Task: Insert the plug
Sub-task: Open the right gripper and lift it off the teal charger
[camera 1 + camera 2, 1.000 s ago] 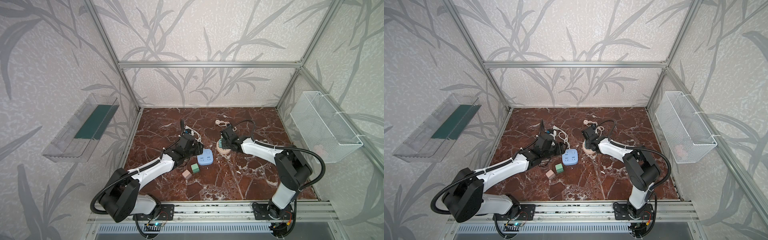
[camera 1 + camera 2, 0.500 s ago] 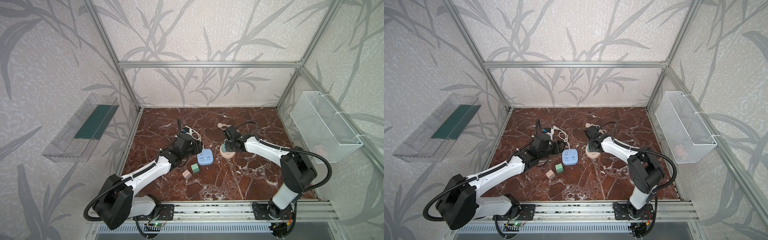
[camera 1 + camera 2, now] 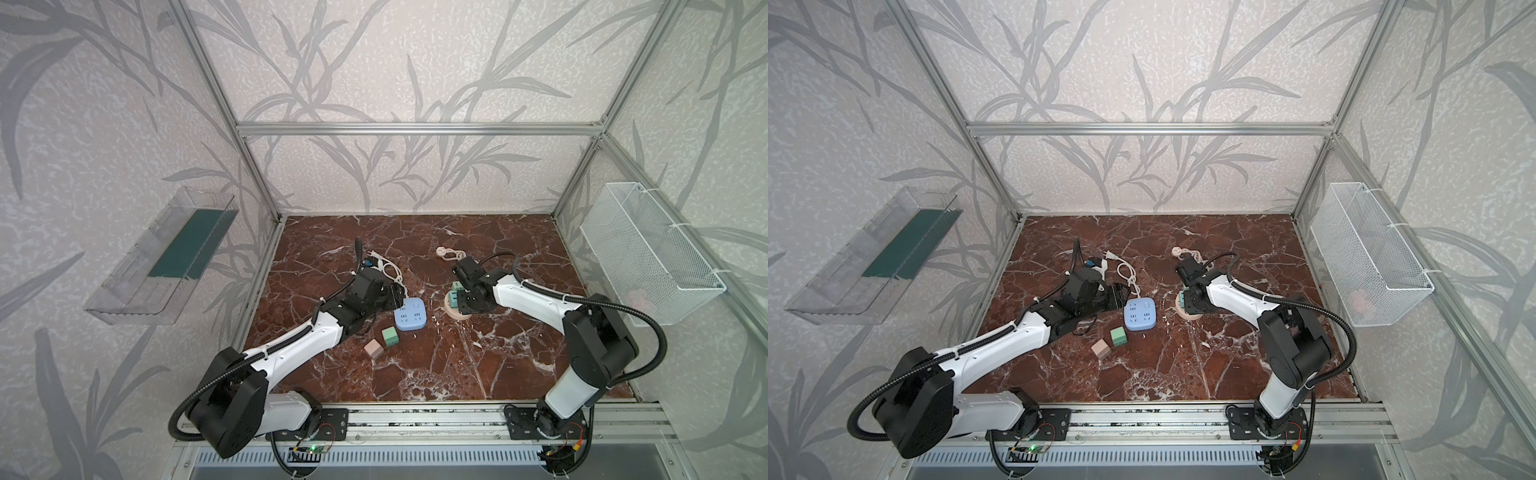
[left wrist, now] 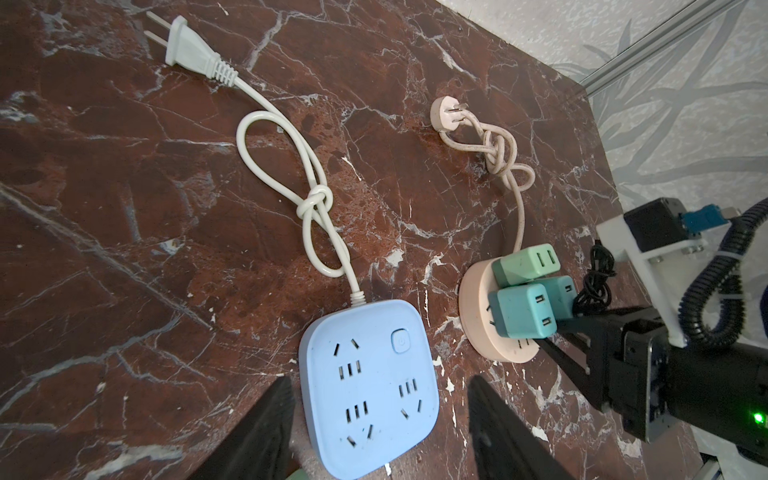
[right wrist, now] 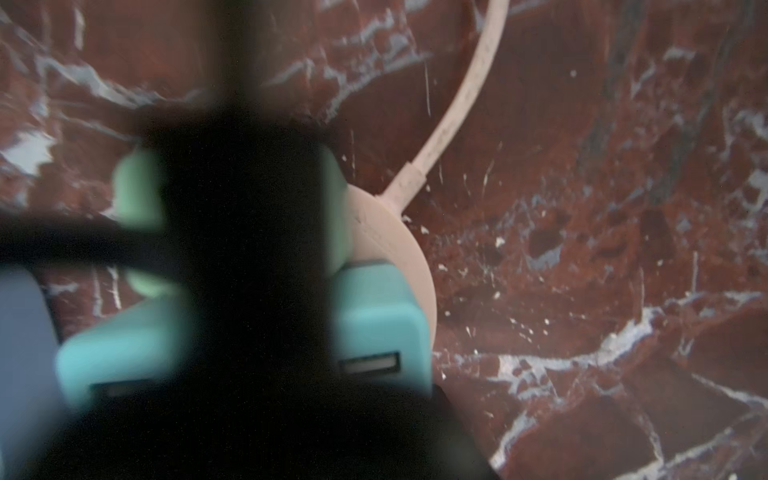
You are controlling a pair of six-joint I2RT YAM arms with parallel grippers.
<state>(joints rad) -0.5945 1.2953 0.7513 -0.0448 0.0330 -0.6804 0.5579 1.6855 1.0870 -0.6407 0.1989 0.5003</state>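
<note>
Since a second ago the right gripper [image 3: 460,302] has drawn back a little toward its own arm's base, and the pink round socket [image 4: 498,353] beneath it has slid the same way. The left arm has barely shifted.

Three cube plugs stand on that socket, just ahead of the right gripper's tips: a pale green plug [image 4: 525,266] farthest from it, a teal plug [image 4: 521,311] to one side, and a second teal plug [image 4: 561,293] right against its fingers. Its own wrist view is smeared dark across the middle, so I cannot tell whether the jaws are clamped on that plug or only resting beside it.

The left gripper [image 4: 379,379] has its jaws apart, held well above the level of the blue socket block [image 4: 365,374] without touching it. A loose green cube [image 3: 389,336] and a loose pink cube [image 3: 374,348] lie on the floor beside the left forearm, behind its tips.

Judging from this, the step in hand is the end of an insertion: the second teal plug looks seated, or nearly so. The next move calls for a clean let-go and a straight lift away, so the plug is not dragged out or the light socket tipped.
</note>
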